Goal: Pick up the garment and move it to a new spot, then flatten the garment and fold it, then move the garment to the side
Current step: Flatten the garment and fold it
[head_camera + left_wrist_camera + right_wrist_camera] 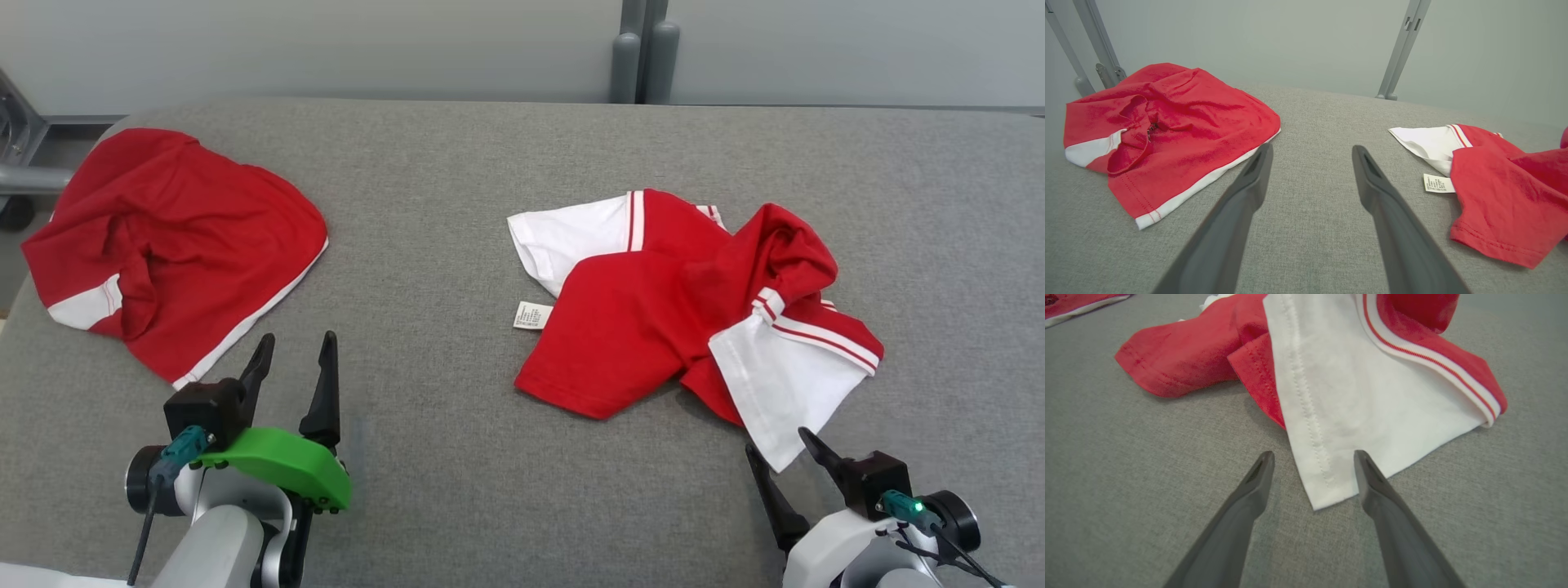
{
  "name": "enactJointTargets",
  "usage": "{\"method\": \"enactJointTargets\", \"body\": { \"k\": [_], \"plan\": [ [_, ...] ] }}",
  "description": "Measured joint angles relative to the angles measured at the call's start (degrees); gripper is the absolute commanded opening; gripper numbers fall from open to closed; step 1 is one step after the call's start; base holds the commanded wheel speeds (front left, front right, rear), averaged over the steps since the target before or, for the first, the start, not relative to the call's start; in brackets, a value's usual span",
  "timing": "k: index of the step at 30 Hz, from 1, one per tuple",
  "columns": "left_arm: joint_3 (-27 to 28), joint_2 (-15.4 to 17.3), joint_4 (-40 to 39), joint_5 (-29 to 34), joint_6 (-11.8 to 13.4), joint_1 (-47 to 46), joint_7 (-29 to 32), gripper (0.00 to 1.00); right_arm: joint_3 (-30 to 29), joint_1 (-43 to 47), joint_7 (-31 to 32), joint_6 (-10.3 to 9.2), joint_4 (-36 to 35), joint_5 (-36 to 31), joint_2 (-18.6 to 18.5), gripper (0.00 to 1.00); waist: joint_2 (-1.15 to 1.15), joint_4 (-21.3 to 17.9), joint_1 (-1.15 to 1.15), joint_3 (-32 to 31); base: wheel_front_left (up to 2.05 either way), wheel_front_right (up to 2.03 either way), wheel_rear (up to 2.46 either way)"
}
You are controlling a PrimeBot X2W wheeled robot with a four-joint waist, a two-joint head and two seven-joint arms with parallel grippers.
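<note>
Right claw (1313,453) wide — garment (1372,396) corner between fingers (1376,490) | left claw (297,336) wide

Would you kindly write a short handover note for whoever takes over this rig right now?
Left pincer: open, holding nothing, over the grey table beside the bunched red garment on the robot's left.
Right pincer: open, holding nothing, its fingers on either side of the white sleeve corner of the crumpled red-and-white shirt.
Done: nothing shows on the shirt yet; it lies crumpled and is not gripped.
Left: grasp it, move it, flatten, fold, set aside.
</note>
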Motion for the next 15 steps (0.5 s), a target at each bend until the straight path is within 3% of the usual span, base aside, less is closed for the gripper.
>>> {"method": "enactJointTargets", "body": {
  "k": [15],
  "plan": [
    [4.5, -0.1, -6.1, 3.4, 0.0, 4.2, 0.0, 1.0, -0.1, -2.8, -0.2, 0.27, 6.0, -0.3, 0.1, 1.0, 0.0, 1.4, 0.0, 2.3, 0.0, 0.0, 0.0]
  ]
}}
